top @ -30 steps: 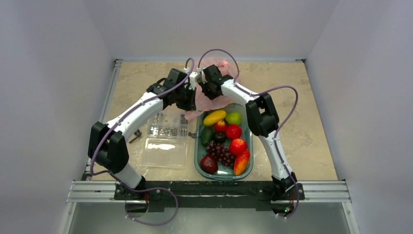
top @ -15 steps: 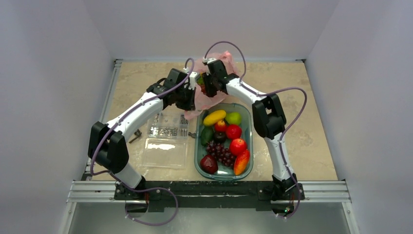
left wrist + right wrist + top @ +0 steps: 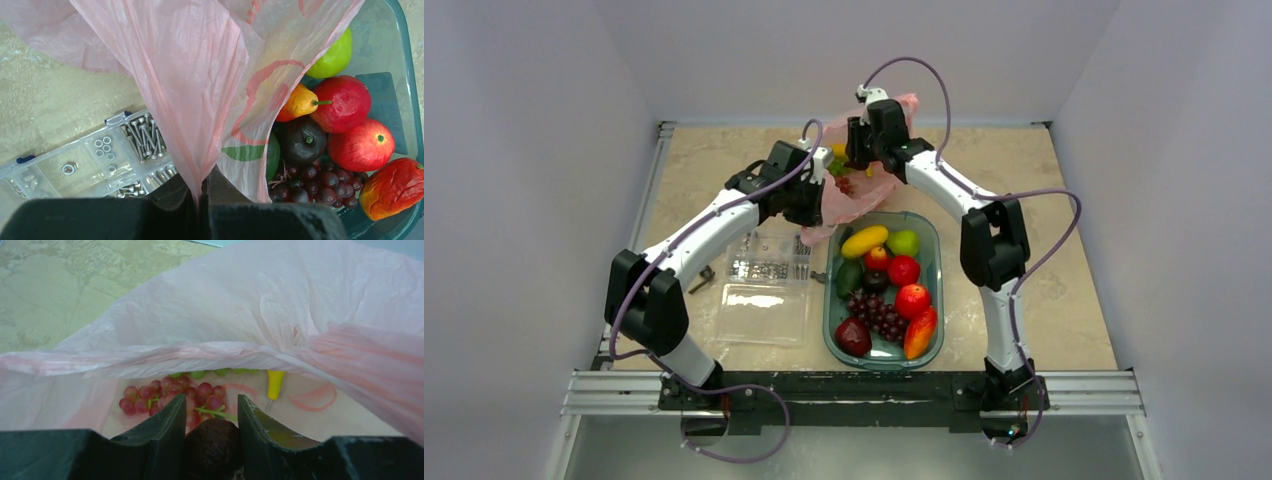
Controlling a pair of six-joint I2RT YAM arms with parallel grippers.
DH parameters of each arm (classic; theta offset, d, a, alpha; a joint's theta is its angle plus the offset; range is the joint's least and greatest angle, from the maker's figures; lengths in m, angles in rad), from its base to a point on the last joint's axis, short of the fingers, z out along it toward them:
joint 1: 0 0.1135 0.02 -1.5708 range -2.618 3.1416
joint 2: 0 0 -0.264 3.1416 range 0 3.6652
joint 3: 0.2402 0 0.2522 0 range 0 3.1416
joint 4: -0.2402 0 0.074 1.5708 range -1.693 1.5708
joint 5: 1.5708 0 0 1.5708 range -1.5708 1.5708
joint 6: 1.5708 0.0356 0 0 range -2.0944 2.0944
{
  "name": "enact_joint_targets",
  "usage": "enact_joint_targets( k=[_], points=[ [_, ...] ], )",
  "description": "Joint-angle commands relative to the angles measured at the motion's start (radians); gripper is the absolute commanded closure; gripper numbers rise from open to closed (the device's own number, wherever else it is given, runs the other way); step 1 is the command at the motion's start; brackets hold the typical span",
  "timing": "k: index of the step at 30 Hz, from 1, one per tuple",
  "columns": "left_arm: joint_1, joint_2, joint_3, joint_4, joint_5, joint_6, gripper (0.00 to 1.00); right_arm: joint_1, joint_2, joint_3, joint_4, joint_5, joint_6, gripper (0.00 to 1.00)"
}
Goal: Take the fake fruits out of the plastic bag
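Observation:
The pink plastic bag (image 3: pixel 862 196) lies at the far middle of the table, its near end over the tray's far rim. My left gripper (image 3: pixel 821 190) is shut on a fold of the bag (image 3: pixel 200 125) and holds its edge up. My right gripper (image 3: pixel 865 148) is above the bag's mouth, shut on a dark purple plum (image 3: pixel 214 442). In the right wrist view the bag's opening (image 3: pixel 210 350) shows a red grape bunch (image 3: pixel 167 395), a few green grapes (image 3: pixel 199 374) and a small yellow-handled screwdriver inside.
A green tray (image 3: pixel 936 262) in front of the bag holds several fruits, among them a green apple (image 3: pixel 334 56), red apples (image 3: pixel 345 102) and dark grapes (image 3: pixel 320 182). An open clear box of screws (image 3: pixel 769 258) lies left of the tray.
My right gripper has risen and moved toward the far wall, above the bag. The left gripper has kept its hold on the bag and has not moved.

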Motion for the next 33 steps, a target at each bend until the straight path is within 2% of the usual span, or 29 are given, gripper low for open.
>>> enact_joint_targets(
  k=[1,12,17,24,33],
  points=[
    [0.000,-0.008,0.007,0.009,0.017,-0.003,1.00,0.004,-0.114,-0.034,0.029,-0.072,0.040,1.00],
    [0.000,-0.004,0.006,0.014,0.048,-0.017,1.00,0.013,-0.368,-0.199,-0.113,-0.198,0.054,1.00],
    [0.000,0.004,0.012,0.007,0.033,-0.009,1.00,0.053,-0.518,-0.308,-0.213,-0.165,0.040,1.00],
    [0.000,0.006,0.012,0.004,0.017,0.000,1.00,0.183,-0.721,-0.531,-0.357,-0.089,0.066,1.00],
    [-0.001,-0.012,0.008,0.011,0.036,-0.009,1.00,0.267,-0.910,-0.847,-0.405,-0.071,0.159,1.00]
  ],
)
